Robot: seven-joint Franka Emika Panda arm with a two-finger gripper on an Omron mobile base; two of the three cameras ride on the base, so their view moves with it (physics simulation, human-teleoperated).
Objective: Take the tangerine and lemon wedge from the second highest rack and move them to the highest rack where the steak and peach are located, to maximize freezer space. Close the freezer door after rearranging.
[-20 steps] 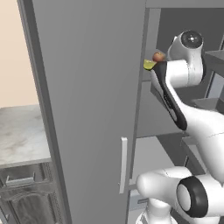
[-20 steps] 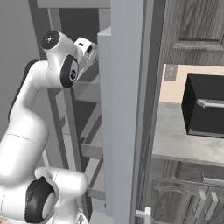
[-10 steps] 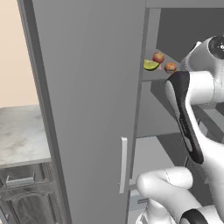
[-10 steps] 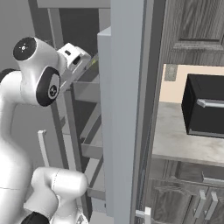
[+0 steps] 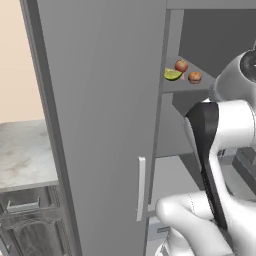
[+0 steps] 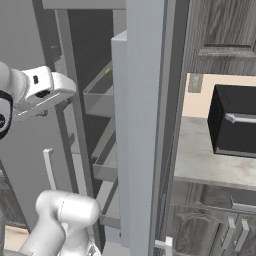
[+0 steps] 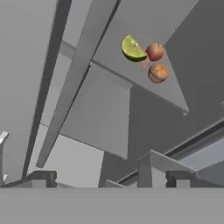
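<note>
Tangerine (image 7: 157, 72), lemon wedge (image 7: 132, 49) and peach (image 7: 154, 51) lie clustered on one freezer rack (image 7: 170, 89), the wedge beside the peach. All look light; the round fruits may roll, so pinch across their middles. The gripper (image 7: 107, 177) hangs released, well apart.

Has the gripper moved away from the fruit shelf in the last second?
Yes. In the right base view the gripper has pulled back left from the grey shelf column, open and empty.
</note>
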